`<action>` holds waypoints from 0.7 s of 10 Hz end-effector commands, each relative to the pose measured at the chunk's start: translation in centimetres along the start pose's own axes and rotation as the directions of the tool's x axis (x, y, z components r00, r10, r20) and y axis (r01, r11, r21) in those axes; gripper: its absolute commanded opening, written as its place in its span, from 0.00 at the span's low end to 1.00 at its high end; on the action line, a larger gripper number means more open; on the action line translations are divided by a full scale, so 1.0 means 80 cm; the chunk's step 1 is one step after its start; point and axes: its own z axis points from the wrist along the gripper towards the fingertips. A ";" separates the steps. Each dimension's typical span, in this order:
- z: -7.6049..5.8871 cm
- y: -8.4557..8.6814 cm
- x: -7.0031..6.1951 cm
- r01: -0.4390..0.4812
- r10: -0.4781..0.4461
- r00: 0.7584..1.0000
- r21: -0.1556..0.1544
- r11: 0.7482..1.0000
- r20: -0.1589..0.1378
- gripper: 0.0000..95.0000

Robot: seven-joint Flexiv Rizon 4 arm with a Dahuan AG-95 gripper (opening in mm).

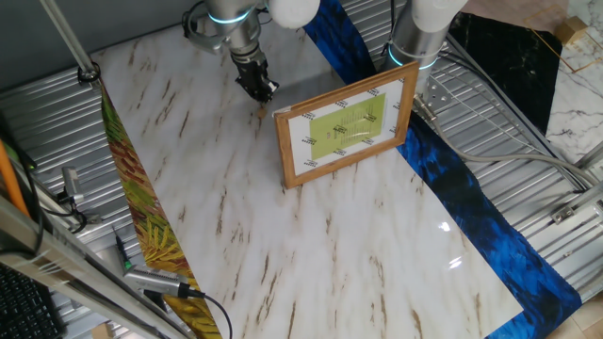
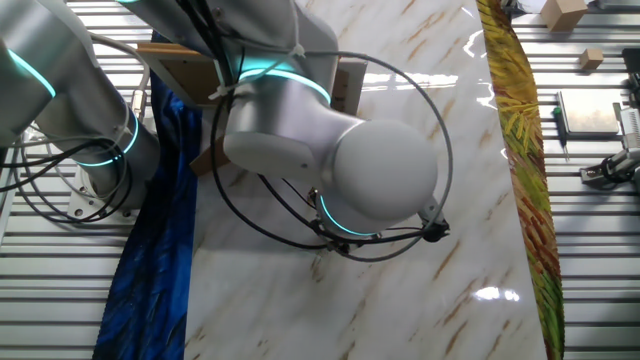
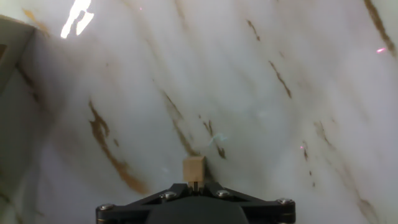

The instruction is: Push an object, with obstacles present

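- The gripper (image 1: 263, 91) is low over the marble table (image 1: 311, 245), near its far edge, pointing down at the surface.
- The nub (image 3: 193, 168) lies on the table right at the gripper tip; in the hand view it shows as a small light-wood block just ahead of the fingers, which look drawn together with no gap visible.
- In one fixed view the nub (image 1: 261, 105) is only a speck below the tip.
- The frame (image 1: 346, 124) stands tilted on the table just right of the gripper, near the nub but apart from it, its yellow-green picture facing the camera.
- In the other fixed view the arm (image 2: 330, 160) blocks the gripper and the nub; only the frame's back (image 2: 190, 70) shows behind it.
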 end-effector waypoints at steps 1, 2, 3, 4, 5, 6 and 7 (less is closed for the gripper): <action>-0.002 0.001 -0.001 -0.001 0.001 1.000 -0.001 1.000 -0.001 0.00; -0.001 0.003 -0.004 -0.002 0.002 1.000 -0.001 1.000 0.000 0.00; -0.001 0.003 -0.005 -0.004 0.004 1.000 -0.001 1.000 0.000 0.00; -0.001 0.004 -0.008 -0.008 0.008 1.000 -0.001 1.000 0.001 0.00; -0.002 0.004 -0.010 -0.008 0.008 1.000 -0.001 1.000 0.001 0.00; -0.002 0.004 -0.012 -0.009 0.009 1.000 -0.001 1.000 0.001 0.00; -0.002 0.004 -0.014 -0.008 0.008 1.000 -0.002 1.000 0.001 0.00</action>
